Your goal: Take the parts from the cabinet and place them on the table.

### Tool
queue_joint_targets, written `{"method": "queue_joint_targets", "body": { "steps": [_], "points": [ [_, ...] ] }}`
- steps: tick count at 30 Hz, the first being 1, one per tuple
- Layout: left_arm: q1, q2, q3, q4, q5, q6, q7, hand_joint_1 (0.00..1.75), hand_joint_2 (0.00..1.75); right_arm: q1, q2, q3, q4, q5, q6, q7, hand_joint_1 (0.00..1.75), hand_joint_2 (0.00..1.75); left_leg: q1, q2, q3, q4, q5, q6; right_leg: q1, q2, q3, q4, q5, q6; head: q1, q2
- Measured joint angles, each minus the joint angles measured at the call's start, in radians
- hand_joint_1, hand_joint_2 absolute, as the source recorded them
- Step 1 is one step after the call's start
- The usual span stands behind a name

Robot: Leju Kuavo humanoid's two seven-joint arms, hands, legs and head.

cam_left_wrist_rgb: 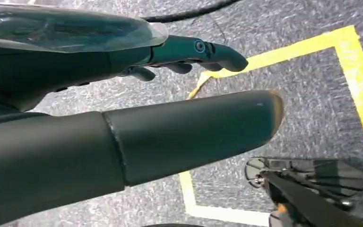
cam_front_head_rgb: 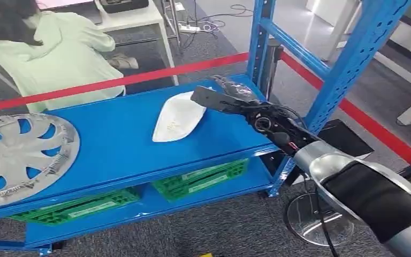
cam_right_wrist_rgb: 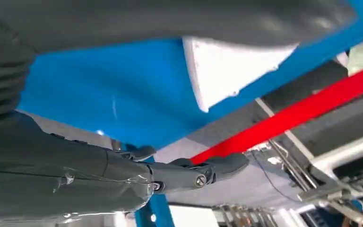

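Right hand (cam_front_head_rgb: 222, 96) outstretched beside white part (cam_front_head_rgb: 177, 118)

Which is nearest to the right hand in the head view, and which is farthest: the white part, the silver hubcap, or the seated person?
1. White part: on the blue shelf, just beside the right hand.
2. Seated person: behind the red tape, beyond the shelf.
3. Silver hubcap: at the shelf's far left end.

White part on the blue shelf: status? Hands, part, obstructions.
Right hand open, at the white part, no grip yet. Left hand open, hanging over floor. Part lies flat on blue shelf; hubcap well clear. Blue upright close beside right arm.
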Motion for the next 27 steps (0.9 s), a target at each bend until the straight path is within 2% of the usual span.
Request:
{"method": "queue_joint_targets", "body": {
  "steps": [1, 2, 3, 4, 5, 8, 9, 10, 11, 13, 14, 15, 16, 17, 18, 19, 20, 23, 24, 25, 26, 27],
  "points": [
    [0.001, 0.000, 0.000, 0.000, -0.001, 0.000, 0.000, 0.00, 0.00, 0.000, 0.000, 0.003, 0.000, 0.000, 0.003, 0.001, 0.00, 0.00, -0.001, 0.000, 0.023, -0.064, 0.045, 0.007, 0.002, -0.003, 0.003, 0.000, -0.002, 0.000, -0.001, 0.000],
    [0.000, 0.001, 0.000, 0.000, -0.002, 0.000, 0.000, 0.00, 0.00, -0.001, 0.000, 0.004, 0.000, 0.000, 0.006, 0.001, 0.00, 0.00, -0.004, 0.003, 0.066, -0.160, 0.096, 0.017, 0.005, -0.007, 0.006, 0.000, -0.003, 0.000, -0.001, 0.000],
    [-0.001, 0.002, 0.000, 0.000, -0.002, 0.000, 0.000, 0.00, 0.00, -0.002, 0.000, 0.005, 0.000, 0.000, 0.008, 0.001, 0.00, 0.00, -0.010, 0.015, 0.111, -0.255, 0.138, 0.030, 0.006, -0.011, 0.010, -0.001, -0.005, 0.000, -0.001, 0.000],
    [-0.003, 0.006, 0.000, 0.000, -0.003, 0.000, 0.000, 0.00, 0.00, -0.002, 0.000, 0.006, 0.000, 0.000, 0.009, 0.001, 0.00, 0.00, -0.022, 0.048, 0.137, -0.318, 0.143, 0.044, 0.006, -0.015, 0.013, -0.003, -0.006, 0.002, 0.000, 0.000],
    [-0.005, 0.006, 0.000, 0.000, -0.005, 0.000, 0.000, 0.00, 0.00, -0.003, 0.000, 0.006, 0.000, 0.000, 0.010, 0.002, 0.00, 0.00, -0.026, 0.047, 0.139, -0.321, 0.144, 0.043, 0.011, -0.017, 0.013, -0.004, -0.008, 0.006, -0.001, 0.000],
    [-0.007, 0.009, 0.000, 0.000, -0.006, 0.000, 0.000, 0.00, 0.00, -0.002, 0.001, 0.009, 0.000, 0.000, 0.018, 0.004, 0.00, 0.00, -0.031, 0.022, 0.137, -0.328, 0.148, 0.048, 0.007, -0.036, 0.019, -0.015, -0.008, 0.021, -0.002, 0.000],
    [-0.006, 0.008, 0.000, 0.000, -0.006, 0.000, 0.000, 0.00, 0.00, -0.002, 0.000, 0.009, -0.001, 0.000, 0.018, 0.004, 0.00, 0.00, -0.015, 0.016, 0.151, -0.351, 0.159, 0.052, 0.010, -0.034, 0.019, -0.011, -0.014, 0.028, 0.001, 0.000],
    [-0.004, 0.006, 0.000, 0.000, -0.008, 0.000, 0.000, 0.00, 0.00, -0.003, -0.001, 0.008, -0.001, 0.000, 0.018, 0.004, 0.00, 0.00, -0.018, 0.011, 0.157, -0.360, 0.162, 0.053, 0.008, -0.022, 0.012, 0.016, -0.034, 0.029, 0.005, 0.000],
    [-0.004, 0.006, 0.000, 0.000, -0.008, 0.000, 0.000, 0.00, 0.00, -0.004, -0.002, 0.008, -0.001, 0.000, 0.018, 0.004, 0.00, 0.00, -0.017, 0.007, 0.157, -0.360, 0.164, 0.056, 0.009, -0.014, -0.015, 0.077, -0.073, 0.029, 0.010, 0.000],
    [-0.004, 0.005, 0.000, 0.000, -0.008, 0.000, 0.000, 0.00, 0.00, 0.003, -0.003, 0.009, 0.000, 0.000, 0.019, 0.009, 0.00, 0.00, -0.017, -0.006, 0.157, -0.359, 0.163, 0.057, 0.008, -0.008, -0.091, 0.239, -0.146, 0.034, 0.016, 0.000],
    [-0.005, 0.005, 0.000, 0.000, -0.008, 0.000, 0.000, 0.00, 0.00, 0.009, -0.003, 0.010, 0.000, 0.000, 0.020, 0.010, 0.00, 0.00, -0.017, -0.016, 0.157, -0.357, 0.162, 0.057, 0.008, -0.008, -0.121, 0.296, -0.159, 0.037, 0.017, 0.000],
    [-0.005, 0.005, 0.000, 0.000, -0.008, 0.000, 0.000, 0.00, 0.00, 0.013, -0.003, 0.011, 0.000, 0.000, 0.020, 0.011, 0.00, 0.00, -0.016, -0.027, 0.157, -0.355, 0.162, 0.057, 0.006, -0.008, -0.123, 0.295, -0.143, 0.038, 0.019, 0.000],
    [-0.004, 0.005, 0.000, 0.000, -0.008, 0.000, 0.000, 0.00, 0.00, 0.014, -0.003, 0.011, 0.000, 0.000, 0.020, 0.011, 0.00, 0.00, -0.016, -0.036, 0.157, -0.351, 0.159, 0.056, 0.005, -0.008, -0.104, 0.250, -0.107, 0.038, 0.022, 0.000],
    [-0.003, 0.003, 0.000, 0.000, -0.009, 0.000, 0.000, 0.00, 0.00, 0.013, -0.003, 0.011, 0.000, 0.000, 0.020, 0.011, 0.00, 0.00, -0.015, -0.047, 0.157, -0.346, 0.156, 0.052, 0.004, -0.006, -0.065, 0.172, -0.061, 0.037, 0.026, 0.000],
    [-0.002, 0.002, 0.000, 0.000, -0.008, -0.001, 0.000, 0.00, 0.00, 0.011, -0.003, 0.010, 0.000, 0.000, 0.020, 0.012, 0.00, 0.00, -0.014, -0.057, 0.158, -0.338, 0.152, 0.048, 0.004, 0.005, -0.021, 0.077, -0.016, 0.036, 0.029, 0.000],
    [-0.001, 0.002, 0.000, 0.000, -0.008, -0.001, 0.000, 0.00, 0.00, 0.010, -0.005, 0.010, 0.000, 0.000, 0.020, 0.012, 0.00, 0.00, -0.012, -0.065, 0.153, -0.330, 0.147, 0.043, 0.000, 0.045, 0.007, 0.006, -0.004, 0.034, 0.034, 0.000],
    [-0.004, 0.003, 0.000, 0.000, -0.008, -0.001, 0.000, 0.00, 0.00, 0.009, -0.005, 0.011, 0.000, 0.002, 0.021, 0.012, 0.00, 0.00, -0.017, -0.074, 0.144, -0.317, 0.144, 0.039, -0.001, 0.050, 0.013, -0.002, -0.011, 0.028, 0.029, 0.000],
    [0.003, 0.003, -0.001, 0.000, -0.008, -0.001, 0.002, 0.00, 0.00, 0.012, -0.005, 0.011, 0.000, 0.013, 0.020, 0.017, 0.00, 0.00, -0.011, -0.092, 0.139, -0.324, 0.151, 0.025, 0.008, 0.025, 0.010, 0.000, -0.008, 0.012, 0.023, 0.000],
    [0.003, 0.006, -0.001, 0.000, -0.008, -0.001, 0.003, 0.00, 0.00, 0.010, -0.003, 0.012, -0.002, 0.015, 0.020, 0.017, 0.00, 0.00, -0.013, -0.097, 0.137, -0.320, 0.148, 0.022, -0.003, 0.015, 0.015, -0.007, -0.004, 0.004, 0.024, 0.000],
    [0.004, 0.002, -0.001, 0.000, -0.008, -0.001, 0.004, 0.00, 0.00, 0.008, -0.003, 0.011, -0.004, 0.016, 0.019, 0.018, 0.00, 0.00, -0.015, -0.062, 0.130, -0.301, 0.135, 0.015, -0.002, 0.009, 0.017, -0.009, -0.003, 0.003, 0.022, 0.000],
    [0.002, 0.003, -0.001, 0.000, -0.008, -0.001, 0.004, 0.00, 0.00, 0.006, -0.003, 0.009, -0.004, 0.015, 0.018, 0.019, 0.00, 0.00, -0.013, -0.030, 0.102, -0.245, 0.100, 0.007, -0.002, 0.006, 0.017, -0.009, -0.004, -0.003, 0.009, 0.000],
    [0.001, 0.004, -0.001, 0.000, -0.008, -0.001, 0.005, 0.00, 0.00, 0.006, -0.003, 0.010, -0.004, 0.015, 0.016, 0.019, 0.00, 0.00, -0.007, -0.016, 0.063, -0.162, 0.062, 0.000, -0.002, 0.002, 0.017, -0.009, -0.004, -0.005, 0.006, 0.000]
  ]
}}
